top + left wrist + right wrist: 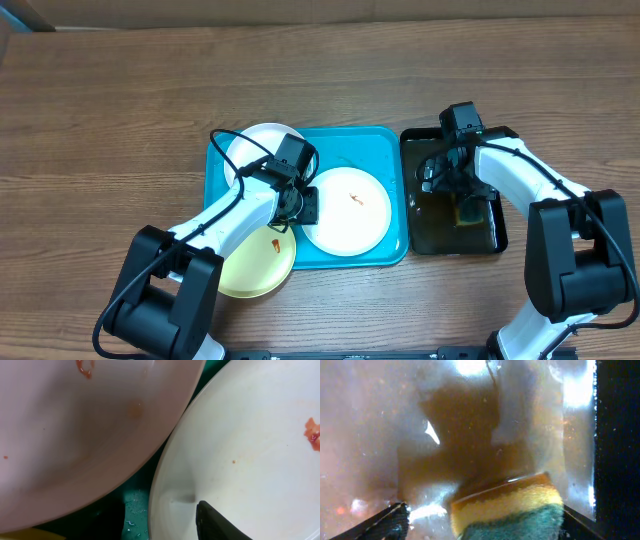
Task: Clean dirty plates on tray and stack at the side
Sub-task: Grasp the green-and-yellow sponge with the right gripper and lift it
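Overhead first. The turquoise tray [380, 145] lies mid-desk [100, 100], and the black tray [497, 238] sits just beside its right edge. The upper white plate [262, 140] sits at the tray's far-left corner, its rim over the tray's edge. The middle white plate [350, 225] lies flat inside the tray with an orange smear on it. The yellow-green plate [258, 272], also smeared, lies across the near-left corner, partly out on the desk. My left claw [303, 205] hangs where the three plates come together, at the left rim of the middle white plate. My right claw [450, 185] is down in the black tray, over the sponge [467, 212].

In my left wrist view, two pale plates fill the picture, each with an orange-red smear, and a wet strip of tray shows between their rims. One dark finger [217, 522] lies over the right-hand plate, just inside its rim. The other finger is at the lower left, across a gap, so this claw is partly open.

In my right wrist view, this claw is released, its fingers spread wide in brown water [460, 425]. The yellow sponge with its green pad lies between them, apart from the left finger [395, 520].
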You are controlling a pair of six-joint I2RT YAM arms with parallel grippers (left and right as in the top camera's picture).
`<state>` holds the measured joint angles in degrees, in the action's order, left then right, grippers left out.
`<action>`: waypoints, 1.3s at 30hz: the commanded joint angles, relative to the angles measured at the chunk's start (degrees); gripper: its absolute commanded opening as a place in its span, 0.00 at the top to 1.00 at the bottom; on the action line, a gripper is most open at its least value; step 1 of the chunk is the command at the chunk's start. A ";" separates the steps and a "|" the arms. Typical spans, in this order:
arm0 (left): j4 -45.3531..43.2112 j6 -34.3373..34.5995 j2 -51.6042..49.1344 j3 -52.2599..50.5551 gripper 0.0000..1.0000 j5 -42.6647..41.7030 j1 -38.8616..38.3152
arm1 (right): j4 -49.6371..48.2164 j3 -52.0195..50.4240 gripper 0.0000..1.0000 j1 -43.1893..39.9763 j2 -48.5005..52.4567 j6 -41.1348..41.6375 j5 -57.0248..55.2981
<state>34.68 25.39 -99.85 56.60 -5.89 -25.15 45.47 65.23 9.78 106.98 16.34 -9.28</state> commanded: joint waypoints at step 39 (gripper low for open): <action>-0.02 0.37 -0.55 -0.42 0.54 0.35 -0.37 | 22.58 3.30 0.81 -0.11 0.17 -0.04 7.23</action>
<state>34.68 25.39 -99.85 56.60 -5.89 -25.15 66.61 67.75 9.74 107.28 16.84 -6.50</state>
